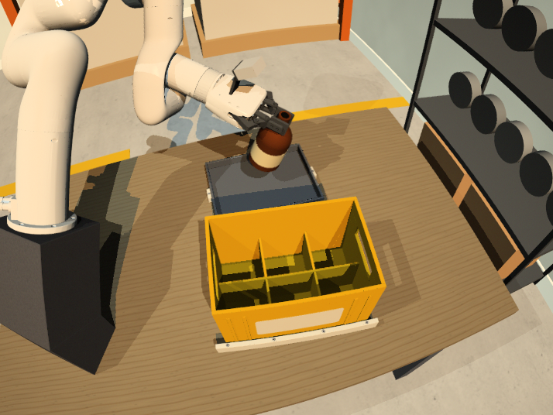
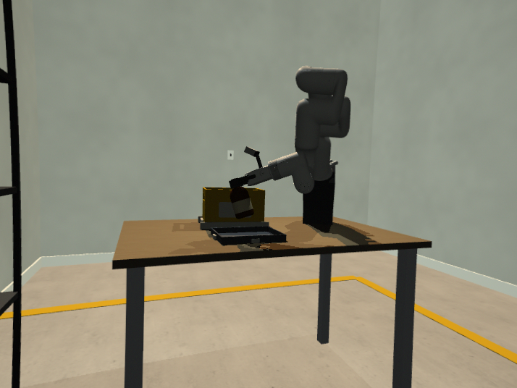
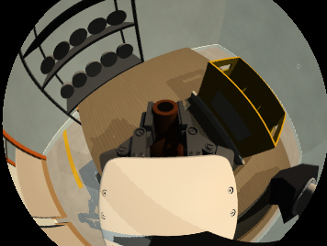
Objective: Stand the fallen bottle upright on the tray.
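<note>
My gripper (image 1: 273, 119) is shut on the neck of the brown bottle (image 1: 269, 148), which has a cream label. The bottle hangs tilted, its base clear above the dark grey tray (image 1: 263, 180) and its mouth up by the fingers. In the side view the bottle (image 2: 241, 202) hangs above the tray (image 2: 248, 234) with a gap below its base. In the wrist view the bottle's open mouth (image 3: 164, 107) shows between my fingers; its body is hidden below them.
The yellow crate (image 1: 290, 263) with divided compartments stands on the table just in front of the tray; it also shows in the side view (image 2: 232, 204). My arm's black base (image 1: 53, 286) stands at the left. A shelf rack (image 1: 496, 111) stands off the table's right edge.
</note>
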`<state>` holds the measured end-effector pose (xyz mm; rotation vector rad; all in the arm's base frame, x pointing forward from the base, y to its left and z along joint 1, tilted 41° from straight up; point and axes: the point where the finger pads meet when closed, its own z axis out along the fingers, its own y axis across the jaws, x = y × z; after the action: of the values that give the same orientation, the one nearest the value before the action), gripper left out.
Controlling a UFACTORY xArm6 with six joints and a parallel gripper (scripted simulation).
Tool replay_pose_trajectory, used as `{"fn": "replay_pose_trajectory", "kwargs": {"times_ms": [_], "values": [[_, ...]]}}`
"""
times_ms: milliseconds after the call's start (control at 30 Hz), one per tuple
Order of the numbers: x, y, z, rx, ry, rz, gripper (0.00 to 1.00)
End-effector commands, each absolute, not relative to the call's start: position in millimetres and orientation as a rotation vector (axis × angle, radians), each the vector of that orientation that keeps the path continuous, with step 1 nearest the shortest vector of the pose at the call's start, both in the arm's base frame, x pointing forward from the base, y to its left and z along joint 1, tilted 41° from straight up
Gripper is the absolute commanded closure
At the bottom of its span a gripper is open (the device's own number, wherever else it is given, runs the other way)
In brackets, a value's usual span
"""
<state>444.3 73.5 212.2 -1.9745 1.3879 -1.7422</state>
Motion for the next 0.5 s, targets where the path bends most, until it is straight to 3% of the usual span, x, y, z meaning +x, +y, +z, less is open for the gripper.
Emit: {"fn": "replay_pose_trajectory", "kwargs": {"times_ms": [0, 467], "values": [[444.4, 73.3, 212.9, -1.967, 1.392, -1.754, 1.00], [444.8, 73.3, 213.2, -1.922, 1.415, -1.839, 1.00]]}}
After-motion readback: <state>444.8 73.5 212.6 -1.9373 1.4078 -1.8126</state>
